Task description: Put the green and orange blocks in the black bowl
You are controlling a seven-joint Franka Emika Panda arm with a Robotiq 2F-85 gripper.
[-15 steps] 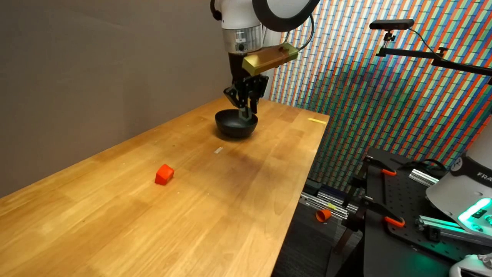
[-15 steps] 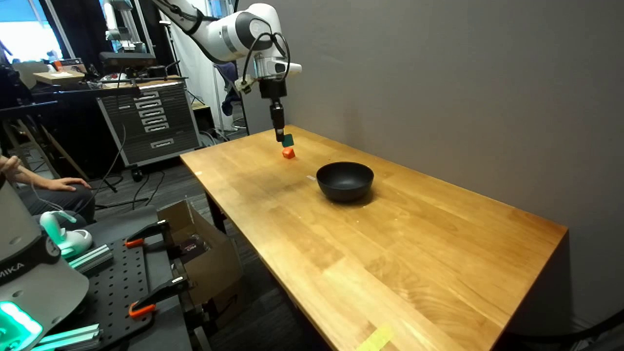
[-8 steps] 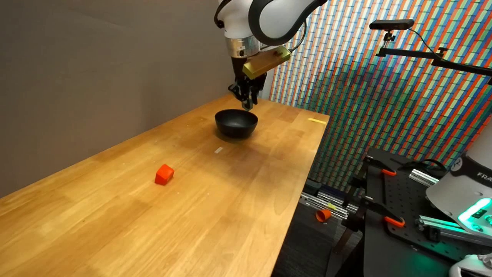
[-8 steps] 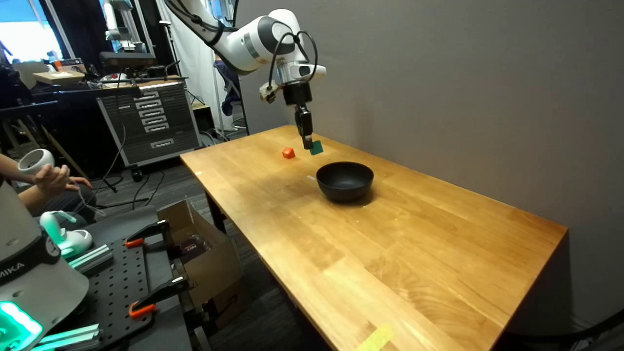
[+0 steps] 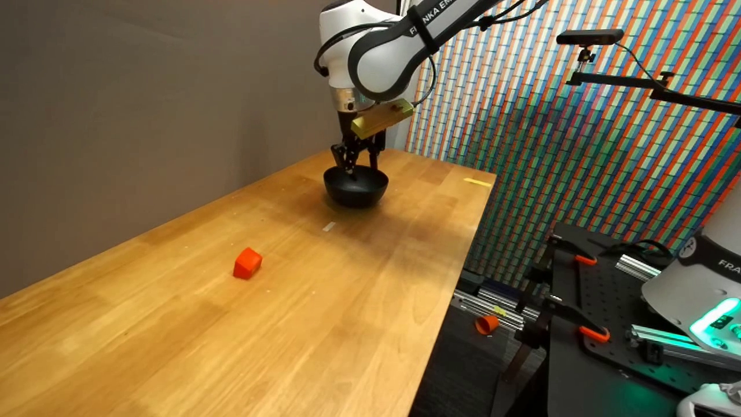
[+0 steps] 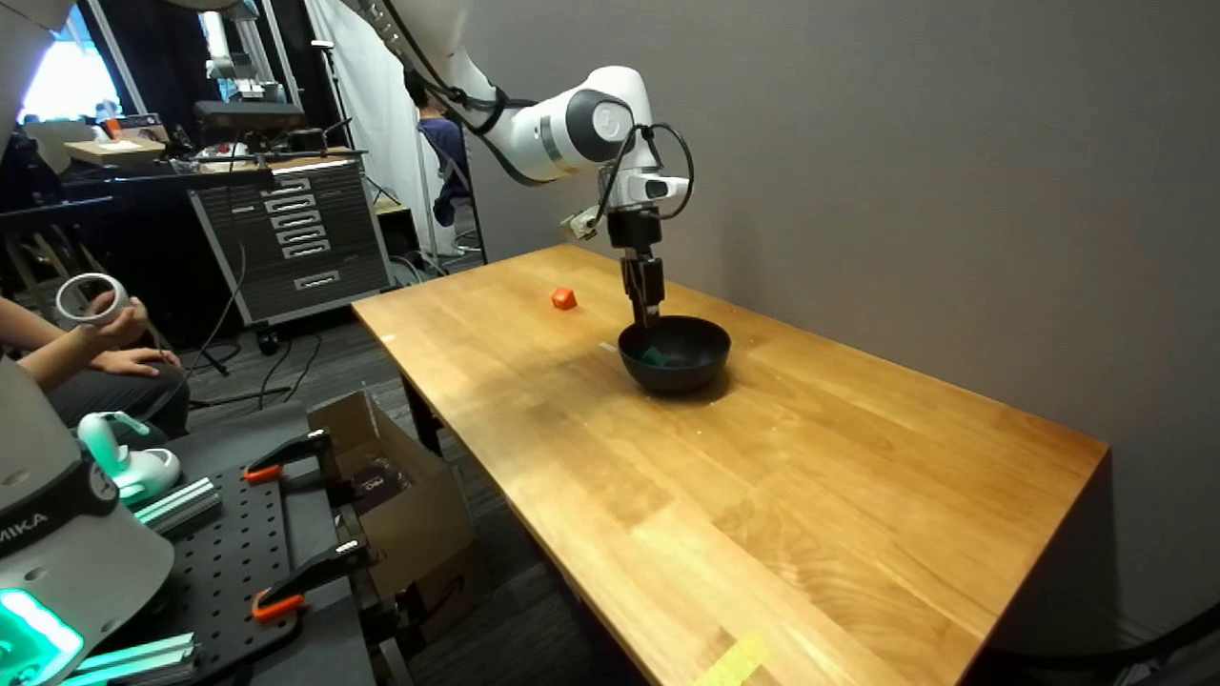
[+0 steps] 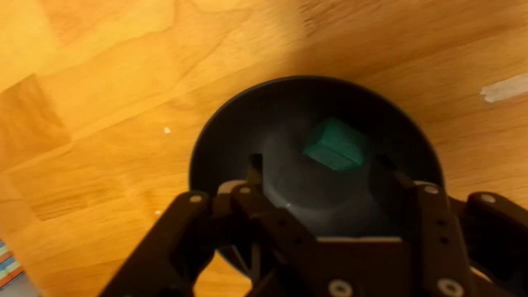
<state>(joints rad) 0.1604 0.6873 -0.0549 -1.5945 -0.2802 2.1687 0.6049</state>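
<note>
The green block (image 7: pixel 336 144) has gone from the pincer (image 7: pixel 321 163) into the black bowl (image 6: pixel 679 379) and lies off-centre inside. The pincer's jaws stand apart over the bowl's mouth, holding nothing. The orange block (image 5: pixel 248 263) sits well away on the counter (image 5: pixel 324 324). Both blocks look light, stiff and hard to crush, perhaps a little slick; the orange one is probably best pinched low across two opposite flat faces, since a slanted side could slip free.
</note>
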